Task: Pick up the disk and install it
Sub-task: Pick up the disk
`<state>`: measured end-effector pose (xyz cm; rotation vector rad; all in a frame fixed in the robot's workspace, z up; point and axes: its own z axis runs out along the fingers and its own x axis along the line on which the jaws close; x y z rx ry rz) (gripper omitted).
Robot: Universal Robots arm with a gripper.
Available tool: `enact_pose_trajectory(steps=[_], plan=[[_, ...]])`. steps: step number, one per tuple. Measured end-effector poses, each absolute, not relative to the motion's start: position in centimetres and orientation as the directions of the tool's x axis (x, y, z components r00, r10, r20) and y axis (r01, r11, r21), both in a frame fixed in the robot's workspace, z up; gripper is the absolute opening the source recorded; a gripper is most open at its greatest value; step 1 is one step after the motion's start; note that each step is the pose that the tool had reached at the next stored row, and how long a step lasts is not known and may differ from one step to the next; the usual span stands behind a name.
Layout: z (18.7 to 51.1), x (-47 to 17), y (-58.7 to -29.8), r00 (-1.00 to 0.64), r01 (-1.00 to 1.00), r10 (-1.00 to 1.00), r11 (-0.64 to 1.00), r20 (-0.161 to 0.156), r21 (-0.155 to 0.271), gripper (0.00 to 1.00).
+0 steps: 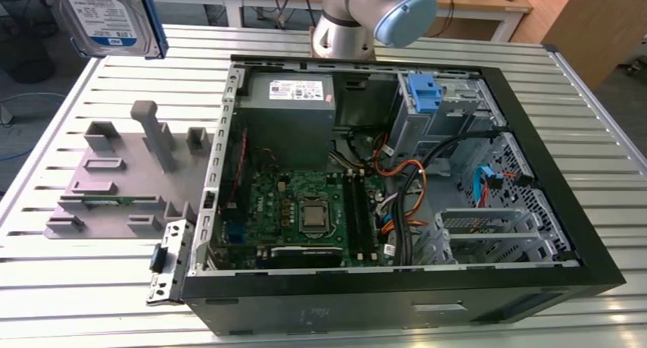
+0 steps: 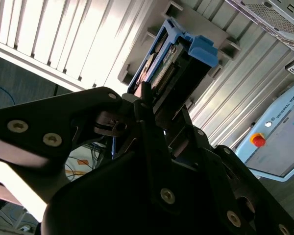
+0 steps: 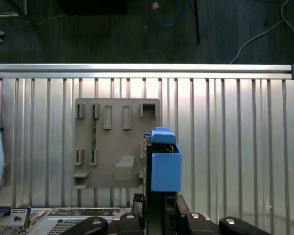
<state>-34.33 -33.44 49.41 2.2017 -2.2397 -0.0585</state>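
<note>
The slatted metal table (image 1: pixel 101 287) carries the open computer case (image 1: pixel 404 287), with the grey fixture plate (image 1: pixel 111 189) beside it toward the exterior view's left. The disk (image 1: pixel 106 18) hangs in the air at the far side, toward the exterior view's left and clear of the case. The gripper (image 3: pixel 159 200) is pinching it between its fingers.

1. Cropped by the exterior view's upper border: the disk (image 1: pixel 106 18), toward the tabletop's (image 1: pixel 91 318) far corner on the exterior view's left.
2. Cropped there too: the arm (image 1: pixel 369 18).
3. In the second wrist view, near half of the disk masked by the end effector (image 2: pixel 154 110).
</note>
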Motion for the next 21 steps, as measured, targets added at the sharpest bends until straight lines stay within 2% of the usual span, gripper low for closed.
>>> enact_pose_trajectory(steps=[21], plan=[[49.4, -31.7, -33.4, -0.017, -0.999, -1.0, 0.017, -0.026, 0.027, 0.35]])
